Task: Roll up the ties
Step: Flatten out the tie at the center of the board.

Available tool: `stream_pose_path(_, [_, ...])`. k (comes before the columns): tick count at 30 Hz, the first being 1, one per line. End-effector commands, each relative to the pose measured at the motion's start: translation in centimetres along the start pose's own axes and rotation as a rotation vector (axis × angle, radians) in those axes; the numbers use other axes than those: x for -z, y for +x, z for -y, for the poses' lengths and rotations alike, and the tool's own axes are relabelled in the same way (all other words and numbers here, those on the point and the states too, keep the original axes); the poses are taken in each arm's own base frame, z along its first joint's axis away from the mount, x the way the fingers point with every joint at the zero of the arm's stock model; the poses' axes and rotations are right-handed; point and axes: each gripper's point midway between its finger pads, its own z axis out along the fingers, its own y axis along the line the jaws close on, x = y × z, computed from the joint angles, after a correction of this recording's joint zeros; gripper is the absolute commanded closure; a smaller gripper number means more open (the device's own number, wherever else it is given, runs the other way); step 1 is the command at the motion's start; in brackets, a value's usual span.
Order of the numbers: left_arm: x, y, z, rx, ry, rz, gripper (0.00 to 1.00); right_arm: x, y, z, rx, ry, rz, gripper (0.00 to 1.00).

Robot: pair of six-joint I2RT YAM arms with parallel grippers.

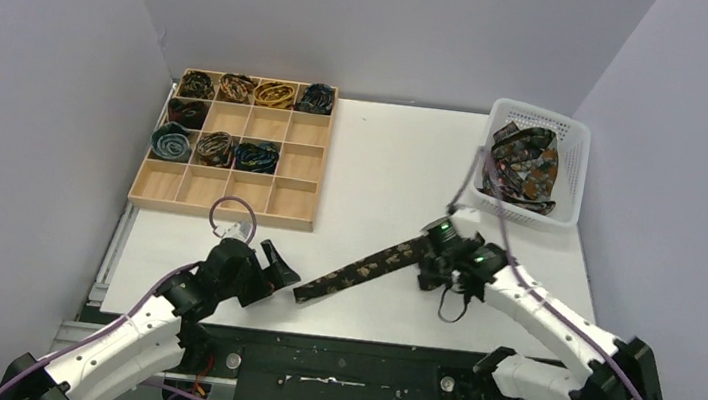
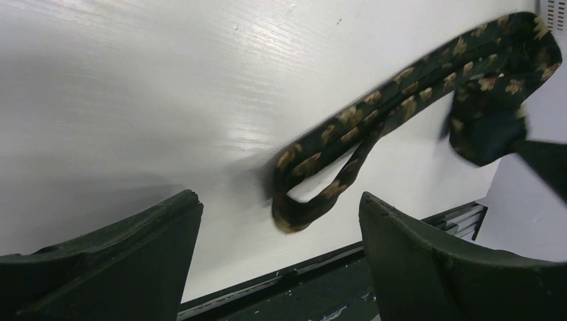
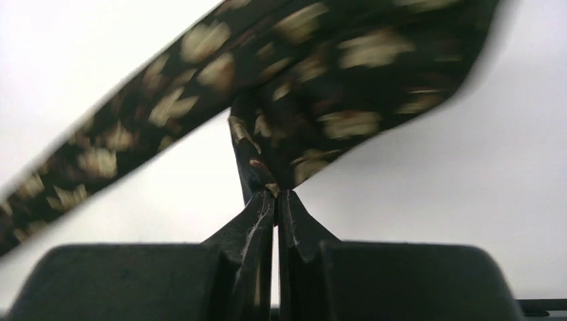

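A dark tie with gold floral print lies folded double in a long diagonal strip near the table's front edge. My right gripper is shut on its upper right end; in the right wrist view the fingertips pinch the fabric. My left gripper is open and empty just left of the strip's folded lower end, which lies between and beyond the fingers in the left wrist view. Several rolled ties sit in the wooden tray. More loose ties fill the basket.
A wooden compartment tray stands at the back left, its front row bare. A white plastic basket stands at the back right. The table's front edge with a dark rail runs just below the tie's fold.
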Motion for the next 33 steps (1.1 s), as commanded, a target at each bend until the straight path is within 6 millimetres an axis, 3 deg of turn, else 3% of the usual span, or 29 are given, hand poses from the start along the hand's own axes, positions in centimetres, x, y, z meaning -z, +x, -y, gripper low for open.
stream_pose_path(1, [0.2, -0.9, 1.7, -0.023, 0.05, 0.022, 0.15, 2.2, -7.6, 7.4, -0.244, 0.052, 0.177, 1.0])
stream_pose_path(3, [0.1, -1.0, 1.9, -0.035, 0.054, 0.02, 0.14, 2.2, -9.3, 11.3, -0.367, 0.094, 0.19, 1.0])
stream_pose_path(13, [-1.4, -0.2, 5.3, -0.139, 0.215, -0.041, 0.14, 2.4, -11.4, 21.3, -0.618, 0.082, 0.163, 1.0])
stream_pose_path(15, [-1.8, -0.3, 6.6, -0.165, 0.265, -0.033, 0.14, 2.0, -12.0, 21.3, -0.621, 0.059, 0.156, 1.0])
stream_pose_path(20, [-3.6, -0.8, 7.3, -0.243, 0.234, -0.026, 0.14, 1.8, -12.6, 21.5, -0.636, 0.042, 0.166, 1.0])
stream_pose_path(26, [-5.4, 0.5, 9.1, -0.254, 0.277, -0.064, 0.15, 1.8, -12.8, 21.7, -0.622, 0.047, 0.167, 1.0])
stream_pose_path(28, [-5.9, 0.9, 8.7, -0.236, 0.243, -0.073, 0.21, 1.9, -12.9, 21.7, -0.621, 0.045, 0.169, 1.0])
stream_pose_path(33, [-6.1, 1.1, 7.8, -0.197, 0.222, -0.061, 0.48, 2.3, -13.5, 21.7, -0.611, 0.039, 0.183, 1.0])
